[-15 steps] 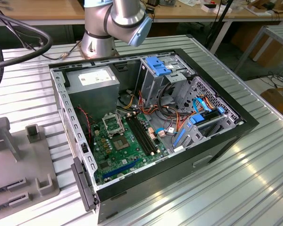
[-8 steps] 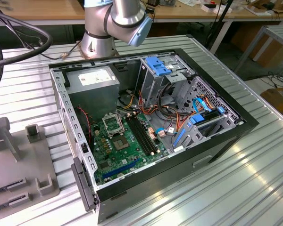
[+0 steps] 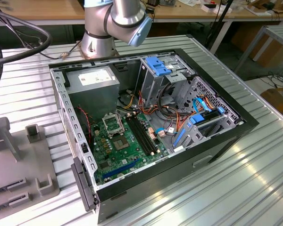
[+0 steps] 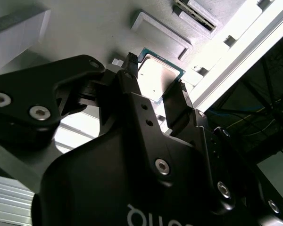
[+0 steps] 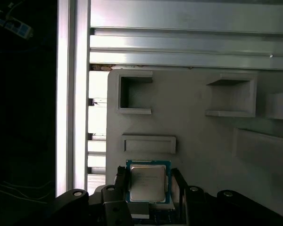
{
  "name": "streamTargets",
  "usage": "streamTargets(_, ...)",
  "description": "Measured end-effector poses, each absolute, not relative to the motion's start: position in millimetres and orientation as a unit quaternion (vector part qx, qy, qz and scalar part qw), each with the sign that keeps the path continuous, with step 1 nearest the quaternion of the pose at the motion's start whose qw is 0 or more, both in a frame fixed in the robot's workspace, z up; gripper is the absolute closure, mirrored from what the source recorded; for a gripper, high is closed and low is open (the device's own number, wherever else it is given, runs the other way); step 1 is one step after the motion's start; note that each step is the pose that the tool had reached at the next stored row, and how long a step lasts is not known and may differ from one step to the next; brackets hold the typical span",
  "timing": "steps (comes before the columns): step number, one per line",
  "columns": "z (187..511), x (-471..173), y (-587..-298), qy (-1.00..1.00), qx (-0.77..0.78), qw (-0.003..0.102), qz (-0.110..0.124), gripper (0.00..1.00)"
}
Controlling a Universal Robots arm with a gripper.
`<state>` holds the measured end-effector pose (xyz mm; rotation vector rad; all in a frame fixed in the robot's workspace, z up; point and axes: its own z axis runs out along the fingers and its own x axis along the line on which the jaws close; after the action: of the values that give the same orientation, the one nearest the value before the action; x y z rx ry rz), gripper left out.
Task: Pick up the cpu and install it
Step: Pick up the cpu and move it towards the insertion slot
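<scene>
The cpu (image 5: 148, 182) is a thin square chip with a silver-grey top and a green rim; it also shows in the second wrist view (image 4: 156, 71). My gripper (image 5: 149, 184) is shut on it, one black finger (image 5: 121, 184) against each of two opposite edges. In the second wrist view the gripper (image 4: 155, 77) has the chip between its fingertips (image 4: 180, 94). Behind the chip lies a grey moulded fixture (image 5: 203, 141) with raised pockets. In the exterior view the open computer case (image 3: 146, 127) holds the green motherboard (image 3: 118, 150) with its silver socket frame (image 3: 114, 125).
The grey fixture (image 3: 19, 160) lies on the ribbed metal table (image 3: 254, 179) at the exterior view's left, next to the case. The arm's base (image 3: 115, 23) stands behind the case. A grey power supply box (image 3: 93, 81), cables and drive cages (image 3: 179, 94) crowd the case.
</scene>
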<state>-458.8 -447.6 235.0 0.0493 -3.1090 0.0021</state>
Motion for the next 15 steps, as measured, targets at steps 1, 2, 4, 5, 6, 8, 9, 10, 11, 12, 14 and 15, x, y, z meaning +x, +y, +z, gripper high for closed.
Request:
streamTargets(1,235.4,-458.8,-447.6,-1.000,0.016,0.016,0.001,0.53)
streamTargets(2,239.1,-458.8,-447.6,-1.000,0.016,0.016,0.001,0.53)
streamTargets(4,246.4,-458.8,-447.6,-1.000,0.016,0.016,0.001,0.53)
streamTargets(5,247.2,-458.8,-447.6,-1.000,0.016,0.016,0.001,0.53)
streamTargets(6,247.7,-458.8,-447.6,-1.000,0.016,0.016,0.001,0.53)
streamTargets(8,248.5,-458.8,-447.6,-1.000,0.016,0.016,0.001,0.53)
streamTargets(9,248.8,-458.8,-447.6,-1.000,0.016,0.016,0.001,0.53)
streamTargets(10,249.2,-458.8,-447.6,-1.000,0.016,0.016,0.001,0.53)
streamTargets(11,249.6,-458.8,-447.6,-1.000,0.016,0.016,0.001,0.53)
streamTargets(12,250.0,-458.8,-447.6,-1.000,0.016,0.016,0.001,0.53)
streamTargets(14,250.8,-458.8,-447.6,-1.000,0.016,0.016,0.001,0.53)
streamTargets(15,251.1,-458.8,-447.6,-1.000,0.016,0.016,0.001,0.53)
